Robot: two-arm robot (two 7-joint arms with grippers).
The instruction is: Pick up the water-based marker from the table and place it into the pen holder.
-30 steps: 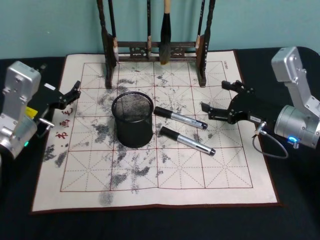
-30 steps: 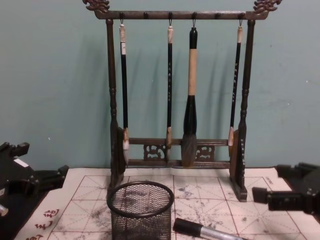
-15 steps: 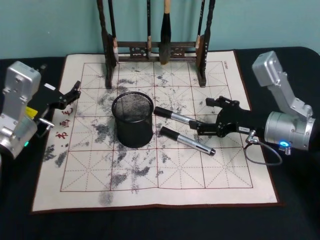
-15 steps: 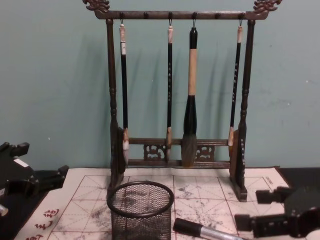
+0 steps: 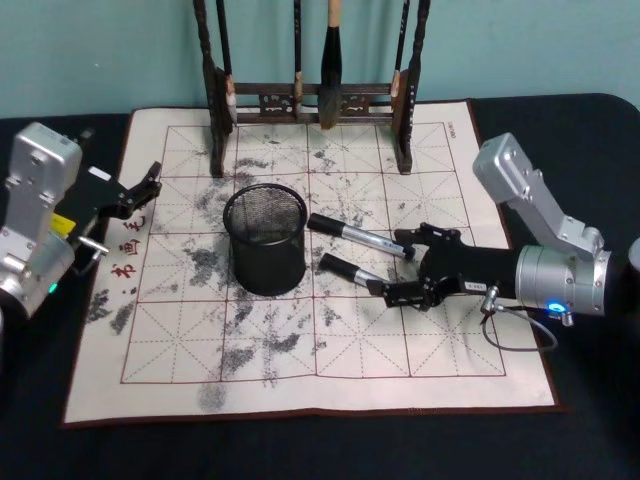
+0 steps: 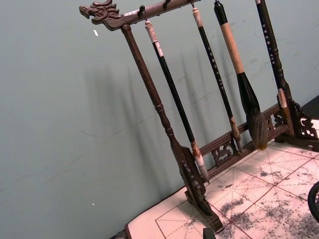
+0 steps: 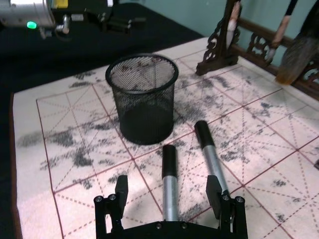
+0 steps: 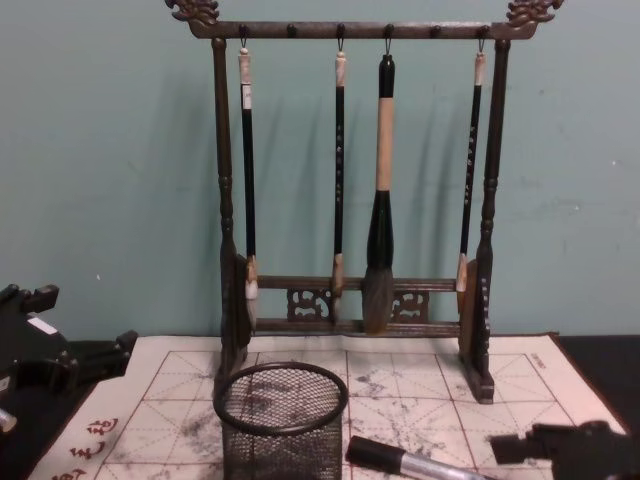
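Note:
Two water-based markers with silver barrels and black caps lie on the table's grid mat (image 5: 300,360), right of the pen holder (image 5: 265,240). My right gripper (image 5: 395,265) is low over the nearer marker (image 5: 345,270) and open. In the right wrist view this marker (image 7: 169,174) lies between the spread fingers (image 7: 121,190), untouched, its cap toward the pen holder (image 7: 144,97). The farther marker (image 5: 355,235) runs just outside one finger. My left gripper (image 5: 148,183) rests open at the mat's left edge, holding nothing.
A dark wooden brush rack (image 5: 310,100) with hanging brushes stands along the mat's far edge, behind the pen holder (image 8: 282,420). One marker (image 8: 400,462) and my right gripper (image 8: 560,445) sit low in the chest view. Black cloth surrounds the mat.
My right gripper has travelled left and down from the mat's right side and now straddles the nearer marker, still open. The left arm and both markers have not moved.

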